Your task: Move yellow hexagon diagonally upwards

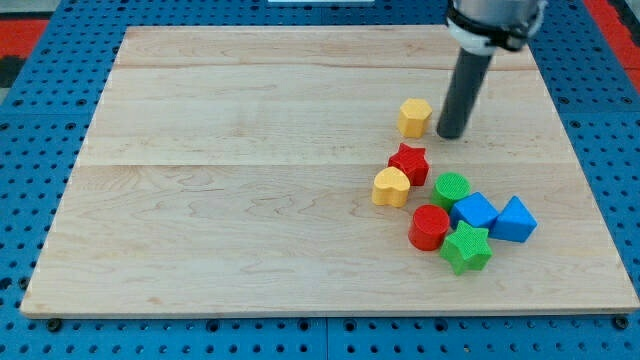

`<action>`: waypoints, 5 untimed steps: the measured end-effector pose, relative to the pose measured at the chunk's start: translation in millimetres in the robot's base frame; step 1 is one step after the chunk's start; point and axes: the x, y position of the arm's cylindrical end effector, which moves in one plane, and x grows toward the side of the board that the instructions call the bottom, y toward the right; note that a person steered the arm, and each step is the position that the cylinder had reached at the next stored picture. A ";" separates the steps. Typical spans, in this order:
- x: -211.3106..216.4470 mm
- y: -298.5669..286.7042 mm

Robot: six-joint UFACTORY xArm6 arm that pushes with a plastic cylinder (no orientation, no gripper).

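The yellow hexagon (414, 116) is a small, six-sided block sitting flat on the tabletop (250, 200). My tip (451, 134), a plain rod tool holding nothing, stands just right of it.

My tip (451, 134) is standing just right of the yellow hexagon (414, 117), blocking that side; the red star (409, 162) is crowding below; bare board (250, 110) is lying open leftward and upward

camera view | single | high, angled down | whole wooden board (250, 200) framed, fairly near
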 end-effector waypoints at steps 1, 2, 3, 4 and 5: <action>0.5 -15.5; -0.2 -43.4; 1.6 -73.2; -21.7 -73.5; -24.1 -55.2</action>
